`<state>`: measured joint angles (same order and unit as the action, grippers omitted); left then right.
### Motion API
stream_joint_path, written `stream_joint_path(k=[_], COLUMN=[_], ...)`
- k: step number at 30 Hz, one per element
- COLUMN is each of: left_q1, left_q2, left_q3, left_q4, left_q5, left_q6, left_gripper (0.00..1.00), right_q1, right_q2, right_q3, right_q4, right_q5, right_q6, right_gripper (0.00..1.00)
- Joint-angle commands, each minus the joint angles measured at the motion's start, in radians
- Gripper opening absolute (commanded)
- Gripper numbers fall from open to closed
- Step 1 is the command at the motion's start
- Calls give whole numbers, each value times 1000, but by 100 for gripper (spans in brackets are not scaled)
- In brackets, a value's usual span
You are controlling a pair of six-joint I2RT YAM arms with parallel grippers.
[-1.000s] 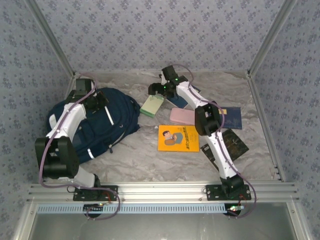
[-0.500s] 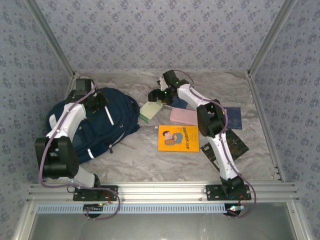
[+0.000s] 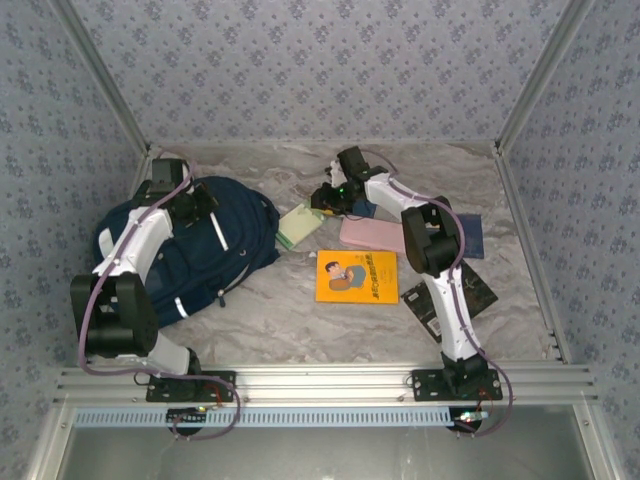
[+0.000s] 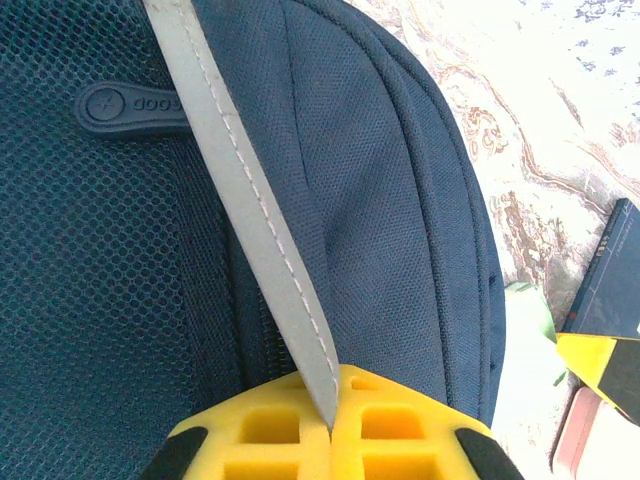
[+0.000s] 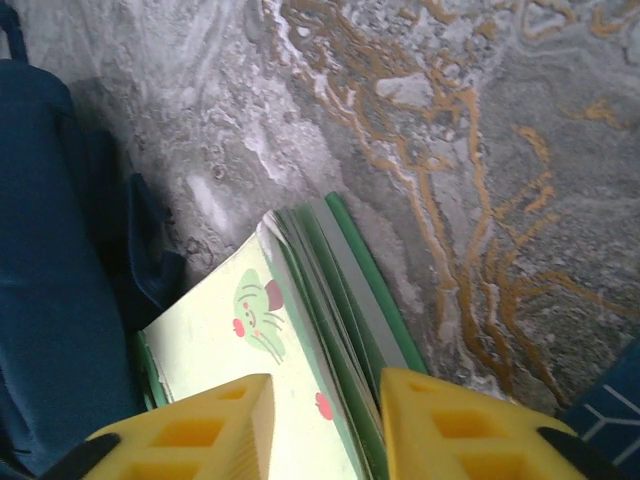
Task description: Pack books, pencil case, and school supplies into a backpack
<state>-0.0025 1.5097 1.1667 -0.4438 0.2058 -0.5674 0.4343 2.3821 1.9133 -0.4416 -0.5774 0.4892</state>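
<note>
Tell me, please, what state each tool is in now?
Left tool: closed on the pale strip of the backpack.
Right tool: astride the notepad, grip cannot be told.

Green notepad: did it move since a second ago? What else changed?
Yes. The green notepad slid a little toward the backpack and the near edge. The right claw followed, closing in around the notepad's edge; whether it grips yet is unclear. The left claw stayed shut on the backpack's grey strap, and the orange book stayed put.
</note>
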Motion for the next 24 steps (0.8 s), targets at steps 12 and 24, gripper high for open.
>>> stream_joint_path(k=[12, 24], left_q1=[-13, -13], left_q2=[-3, -28], left_q3=[-9, 7], left_q4=[38, 3], left_q5=[32, 3], left_q6=[-2, 16], left_gripper=[0, 11], right_q1=[23, -6], right_q2=[-17, -100], right_q3=[2, -26], right_q4=[-69, -119], right_q5=[-219, -38], right_q6=[-37, -58], right_gripper=[32, 2])
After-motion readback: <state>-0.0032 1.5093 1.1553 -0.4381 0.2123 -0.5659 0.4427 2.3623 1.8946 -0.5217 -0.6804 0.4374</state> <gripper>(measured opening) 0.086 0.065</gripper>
